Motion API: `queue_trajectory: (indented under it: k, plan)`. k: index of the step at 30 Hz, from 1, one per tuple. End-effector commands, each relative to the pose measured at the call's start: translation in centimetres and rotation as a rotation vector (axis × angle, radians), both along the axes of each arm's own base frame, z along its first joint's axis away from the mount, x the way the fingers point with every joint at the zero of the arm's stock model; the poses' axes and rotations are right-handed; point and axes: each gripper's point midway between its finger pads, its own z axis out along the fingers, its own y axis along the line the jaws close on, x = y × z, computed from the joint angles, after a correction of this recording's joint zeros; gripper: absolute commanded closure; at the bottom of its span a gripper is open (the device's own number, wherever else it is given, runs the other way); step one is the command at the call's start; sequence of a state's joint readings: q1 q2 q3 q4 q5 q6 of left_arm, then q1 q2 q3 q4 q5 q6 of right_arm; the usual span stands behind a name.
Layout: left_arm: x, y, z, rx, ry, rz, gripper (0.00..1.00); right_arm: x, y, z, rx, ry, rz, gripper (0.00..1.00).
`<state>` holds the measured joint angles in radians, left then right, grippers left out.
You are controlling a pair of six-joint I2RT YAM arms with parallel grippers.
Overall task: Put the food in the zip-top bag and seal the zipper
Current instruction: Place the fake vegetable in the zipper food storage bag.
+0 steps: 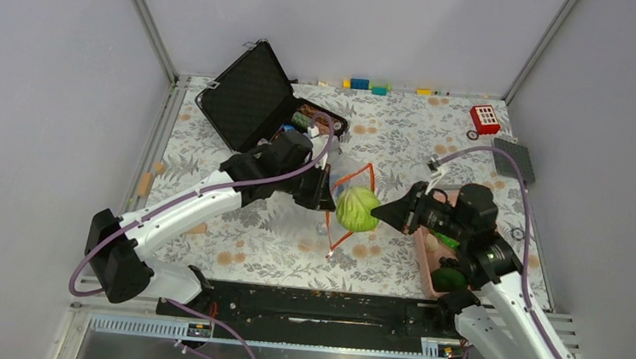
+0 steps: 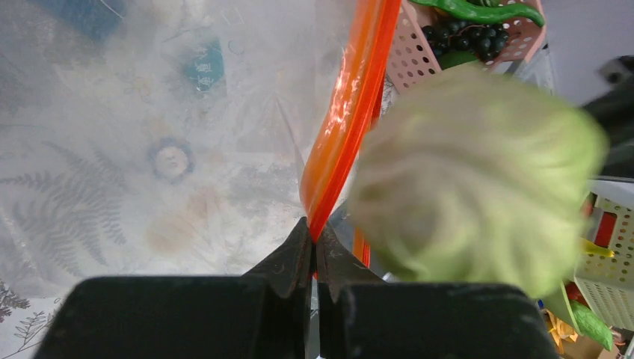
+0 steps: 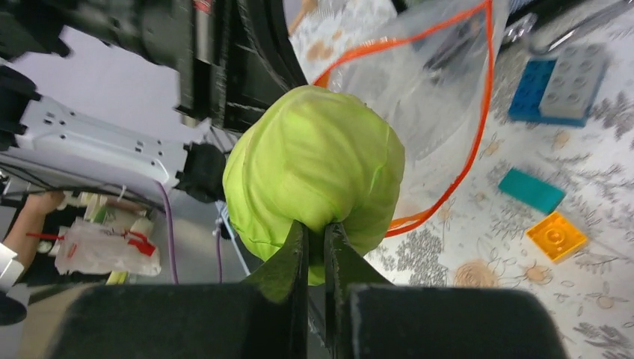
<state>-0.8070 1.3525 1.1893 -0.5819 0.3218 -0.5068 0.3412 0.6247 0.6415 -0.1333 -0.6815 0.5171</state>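
The zip-top bag (image 1: 350,185) is held up off the table, its mouth facing right. My left gripper (image 1: 327,199) is shut on the orange-red zipper (image 2: 351,105) strip, with the clear bag (image 2: 149,134) hanging beyond it. My right gripper (image 1: 380,216) is shut on a fold of the round light-green cabbage (image 1: 357,208), right at the bag's mouth. In the right wrist view the cabbage (image 3: 314,164) fills the space ahead of the gripper (image 3: 315,228), and the bag (image 3: 426,97) opens behind it. More food lies in the pink basket (image 2: 419,52).
A pink basket (image 1: 423,243) stands under my right arm. An open black case (image 1: 248,97) lies at the back left. Coloured bricks (image 1: 358,84) line the back edge, with a red item (image 1: 485,119) and a grey plate (image 1: 514,159) at the back right.
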Motion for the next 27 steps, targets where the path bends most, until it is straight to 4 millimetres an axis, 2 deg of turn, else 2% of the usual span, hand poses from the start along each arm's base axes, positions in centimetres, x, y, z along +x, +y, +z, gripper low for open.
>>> queue_trajectory:
  k: [1, 3, 6, 12, 16, 19, 21, 23, 27]
  plan:
    - [-1.3, -0.4, 3.9, -0.119, -0.047, -0.034, 1.00, 1.7, 1.2, -0.1, -0.085, -0.018, -0.036, 1.00]
    - [-2.1, 0.1, 4.3, -0.135, -0.044, -0.027, 1.00, 2.0, 1.5, -1.4, -0.123, 0.028, -0.037, 1.00]
    - [-3.6, 0.9, 4.7, -0.164, -0.036, -0.034, 1.00, 1.7, 2.5, -2.1, -0.170, 0.036, -0.012, 1.00]
    - [-6.5, 1.9, 5.6, -0.208, -0.018, -0.064, 1.00, 1.4, 4.6, -0.9, -0.236, 0.013, 0.000, 1.00]
    - [-6.9, 2.3, 5.2, -0.208, -0.013, -0.041, 1.00, 1.9, 5.9, -0.3, -0.235, 0.041, -0.044, 0.99]
    - [-6.7, 2.1, 4.7, -0.207, 0.000, -0.025, 1.00, 1.9, 7.5, -0.6, -0.224, 0.079, -0.034, 0.90]
    - [-6.4, 2.0, 4.6, -0.212, -0.002, -0.011, 1.00, 1.6, 8.3, -1.2, -0.233, 0.096, -0.011, 0.80]
    - [-5.6, 2.1, 4.7, -0.210, -0.023, 0.031, 1.00, 1.5, 8.7, -1.9, -0.250, 0.115, -0.002, 0.74]
    - [-4.4, 2.8, 4.7, -0.196, -0.066, 0.109, 1.00, 1.5, 8.7, -2.7, -0.269, 0.130, -0.004, 0.52]
